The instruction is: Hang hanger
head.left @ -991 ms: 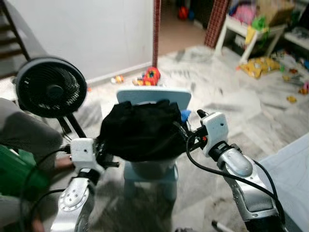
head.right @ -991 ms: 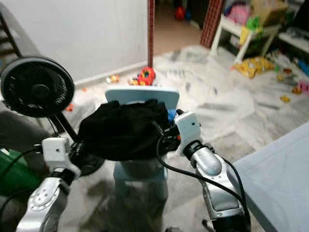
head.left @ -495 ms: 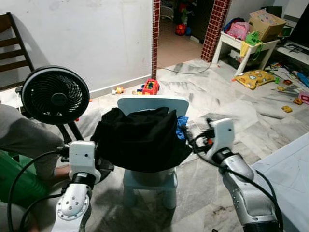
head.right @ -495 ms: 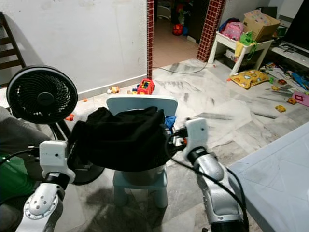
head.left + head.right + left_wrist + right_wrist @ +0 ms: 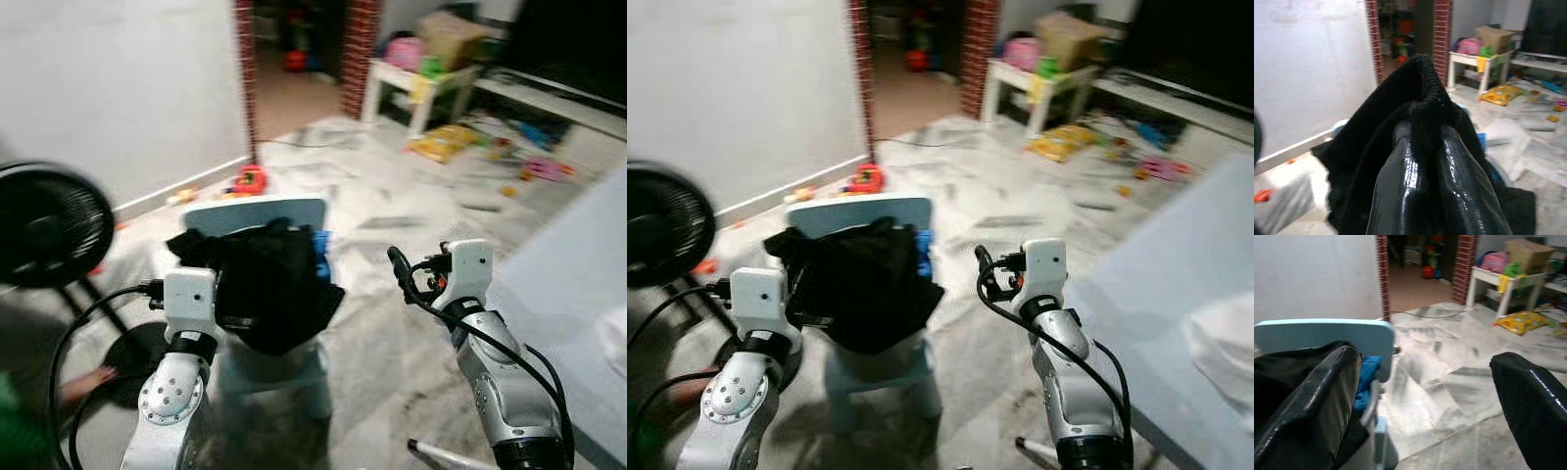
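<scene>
Marble flooring had swung sideways as the camera turned; right gripper (image 5: 1425, 396), fingers now spread, had released the black garment (image 5: 269, 284), which hung beside it, pinched in the left gripper (image 5: 1425, 142); no hanger visible

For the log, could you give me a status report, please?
Left gripper shut on black garment. Right gripper open, empty. Small chair just ahead.

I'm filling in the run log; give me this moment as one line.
left gripper: shut on black garment | right gripper: open, empty, beside pale blue chair | hanger: none seen | head views: blurred
</scene>
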You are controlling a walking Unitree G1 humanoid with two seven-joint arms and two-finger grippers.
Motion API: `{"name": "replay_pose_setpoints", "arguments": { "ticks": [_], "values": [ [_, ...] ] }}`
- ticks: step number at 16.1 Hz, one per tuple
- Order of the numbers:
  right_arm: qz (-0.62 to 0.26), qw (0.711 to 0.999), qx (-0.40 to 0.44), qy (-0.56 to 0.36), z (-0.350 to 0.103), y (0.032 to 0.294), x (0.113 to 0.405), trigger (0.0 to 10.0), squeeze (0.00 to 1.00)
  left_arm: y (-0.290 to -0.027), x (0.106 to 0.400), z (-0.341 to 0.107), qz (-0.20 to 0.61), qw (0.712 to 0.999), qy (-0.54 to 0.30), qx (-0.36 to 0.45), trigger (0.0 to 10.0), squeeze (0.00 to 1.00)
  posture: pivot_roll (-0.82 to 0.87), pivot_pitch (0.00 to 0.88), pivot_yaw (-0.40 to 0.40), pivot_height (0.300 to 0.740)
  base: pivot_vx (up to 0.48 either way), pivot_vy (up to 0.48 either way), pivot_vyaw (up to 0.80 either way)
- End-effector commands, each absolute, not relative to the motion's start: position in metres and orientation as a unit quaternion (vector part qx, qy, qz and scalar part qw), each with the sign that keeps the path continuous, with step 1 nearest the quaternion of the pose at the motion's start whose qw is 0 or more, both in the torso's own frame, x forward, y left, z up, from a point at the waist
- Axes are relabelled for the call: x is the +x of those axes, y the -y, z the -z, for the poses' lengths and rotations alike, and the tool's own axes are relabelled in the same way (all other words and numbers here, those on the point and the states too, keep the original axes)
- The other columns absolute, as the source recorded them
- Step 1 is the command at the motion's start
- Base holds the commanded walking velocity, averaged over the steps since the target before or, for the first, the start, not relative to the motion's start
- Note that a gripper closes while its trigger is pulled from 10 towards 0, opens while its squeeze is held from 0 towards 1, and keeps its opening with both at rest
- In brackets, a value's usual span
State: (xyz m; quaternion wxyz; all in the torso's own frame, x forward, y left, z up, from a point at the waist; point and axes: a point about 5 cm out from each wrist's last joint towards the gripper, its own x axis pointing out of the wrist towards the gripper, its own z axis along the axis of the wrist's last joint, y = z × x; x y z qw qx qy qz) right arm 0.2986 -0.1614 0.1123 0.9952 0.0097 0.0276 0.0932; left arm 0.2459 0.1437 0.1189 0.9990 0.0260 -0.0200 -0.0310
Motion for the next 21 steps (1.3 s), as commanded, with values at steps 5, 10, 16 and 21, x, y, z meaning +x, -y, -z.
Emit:
{"name": "replay_pose_setpoints", "arguments": {
  "ticks": [5,10,16,21],
  "values": [
    [-0.085,0.996,0.017,-0.015,-0.116,0.159,0.298,10.0,0.00,-0.134,0.251,-0.133,0.037,0.998,0.044,0.040,10.0,0.00,-0.06,0.000,-0.006,0.740,0.000,0.000,-0.80],
    [-0.081,0.996,0.016,-0.015,-0.118,0.161,0.300,10.0,0.00,-0.133,0.253,-0.135,0.030,0.998,0.040,0.034,10.0,0.00,-0.07,0.000,-0.024,0.740,-0.099,0.000,-0.80],
    [-0.080,0.997,0.014,-0.019,-0.117,0.161,0.299,10.0,0.00,-0.132,0.252,-0.135,0.028,0.999,0.034,0.025,10.0,0.00,-0.07,0.001,-0.027,0.740,-0.262,0.000,-0.80],
    [-0.077,0.997,0.012,-0.021,-0.116,0.162,0.298,10.0,0.00,-0.129,0.253,-0.134,0.029,0.999,0.031,0.024,10.0,0.00,-0.07,0.008,-0.027,0.740,-0.266,0.000,-0.80]
  ]
}}
